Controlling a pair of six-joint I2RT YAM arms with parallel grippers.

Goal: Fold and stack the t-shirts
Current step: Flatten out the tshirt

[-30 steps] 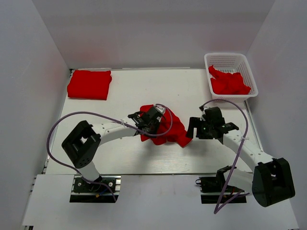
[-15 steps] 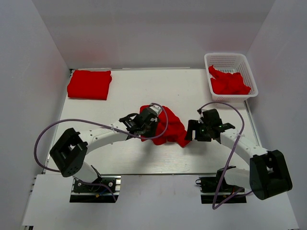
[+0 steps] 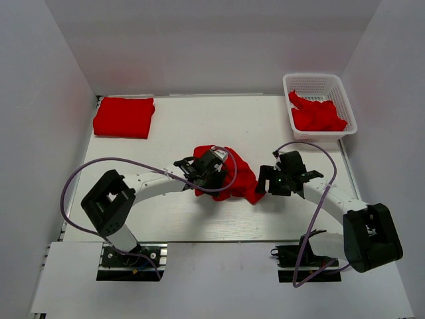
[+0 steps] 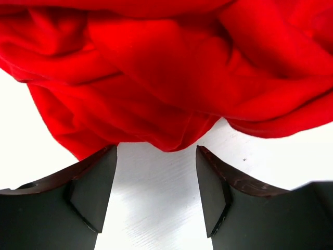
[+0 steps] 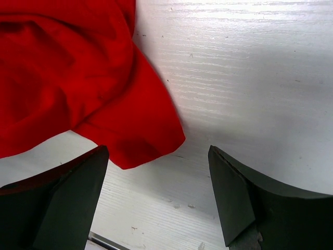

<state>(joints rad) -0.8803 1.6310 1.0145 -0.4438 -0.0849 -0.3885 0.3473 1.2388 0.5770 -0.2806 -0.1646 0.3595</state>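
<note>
Left jaws are seen parted, with bare table [image 4: 156,208] between them and nothing held. The left gripper [image 4: 156,151] is set just before the crumpled shirt [image 4: 156,78]; whether cloth touches its tips cannot be told. Right jaws are spread wider and are also empty; one shirt corner lies between the tips of the right gripper [image 5: 157,149]. A folded shirt [image 3: 124,117] is placed at the far left corner. Loose shirts [image 3: 317,116] are kept in the basket [image 3: 319,80] at far right. The middle shirt is partly hidden by the left gripper.
</note>
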